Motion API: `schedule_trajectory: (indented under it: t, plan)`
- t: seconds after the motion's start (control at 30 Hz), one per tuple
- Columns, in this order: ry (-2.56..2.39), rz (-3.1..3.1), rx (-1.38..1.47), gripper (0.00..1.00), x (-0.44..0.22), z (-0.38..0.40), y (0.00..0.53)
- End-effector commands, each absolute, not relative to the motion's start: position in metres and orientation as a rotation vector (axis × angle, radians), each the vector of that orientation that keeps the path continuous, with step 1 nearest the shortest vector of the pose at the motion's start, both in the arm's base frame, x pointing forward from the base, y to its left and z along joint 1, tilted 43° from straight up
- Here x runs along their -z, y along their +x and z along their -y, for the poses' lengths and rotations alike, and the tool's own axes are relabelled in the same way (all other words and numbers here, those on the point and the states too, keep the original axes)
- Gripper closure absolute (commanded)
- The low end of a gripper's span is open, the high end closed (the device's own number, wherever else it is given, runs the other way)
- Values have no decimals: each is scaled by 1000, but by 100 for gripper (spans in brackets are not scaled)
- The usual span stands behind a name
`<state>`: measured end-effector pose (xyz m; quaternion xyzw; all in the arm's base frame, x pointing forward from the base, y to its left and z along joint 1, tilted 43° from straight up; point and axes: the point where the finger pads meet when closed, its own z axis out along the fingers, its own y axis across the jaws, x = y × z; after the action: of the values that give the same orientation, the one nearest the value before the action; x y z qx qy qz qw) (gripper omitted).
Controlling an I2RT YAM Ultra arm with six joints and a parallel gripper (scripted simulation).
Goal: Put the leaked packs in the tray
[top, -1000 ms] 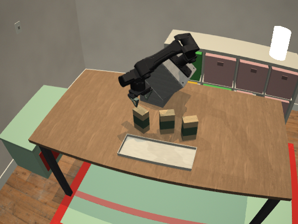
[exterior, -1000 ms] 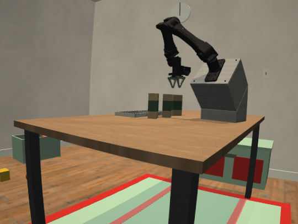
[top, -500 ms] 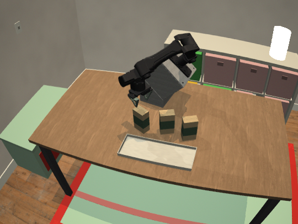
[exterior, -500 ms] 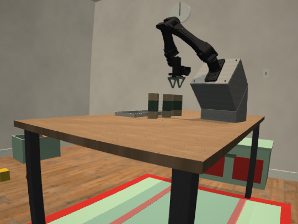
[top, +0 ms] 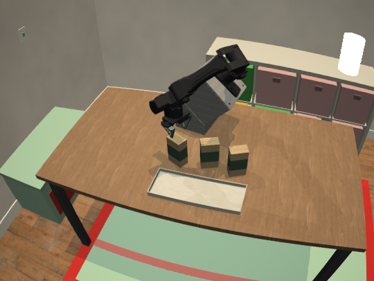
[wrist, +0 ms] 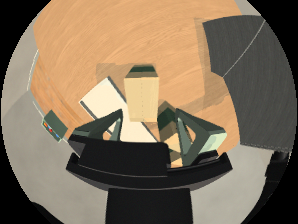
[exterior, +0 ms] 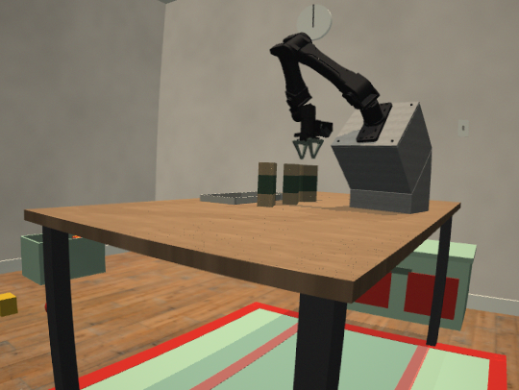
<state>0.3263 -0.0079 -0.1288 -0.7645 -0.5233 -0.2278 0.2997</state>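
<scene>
Three tan coffee packs with dark green bands stand upright in a row on the wooden table: the left pack (top: pixel 177 149), the middle pack (top: pixel 210 151) and the right pack (top: pixel 238 159). A shallow grey tray (top: pixel 197 189) lies in front of them, empty. My gripper (top: pixel 170 131) hangs open just above the top of the left pack, a little behind it, and holds nothing. In the wrist view the left pack's top (wrist: pixel 143 99) shows between and beyond my fingers. In the exterior view my gripper (exterior: pixel 308 149) hovers above the far pack (exterior: pixel 308 182).
The grey slanted robot base (top: pixel 204 105) stands right behind the packs. A shelf with drawers (top: pixel 312 90) and a white lamp (top: pixel 351 53) are beyond the table's far right edge. A green cabinet (top: pixel 31 162) stands at the table's left.
</scene>
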Motion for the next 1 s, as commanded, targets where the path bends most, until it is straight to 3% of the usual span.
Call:
schedule_trajectory:
  t: [0.0, 0.13, 0.97]
  plan:
    - [-2052, 1374, 615, 23, 141, 2, 328]
    - [-2090, 1412, 674, 23, 132, 15, 349]
    - [-2088, 1411, 667, 23, 132, 15, 348]
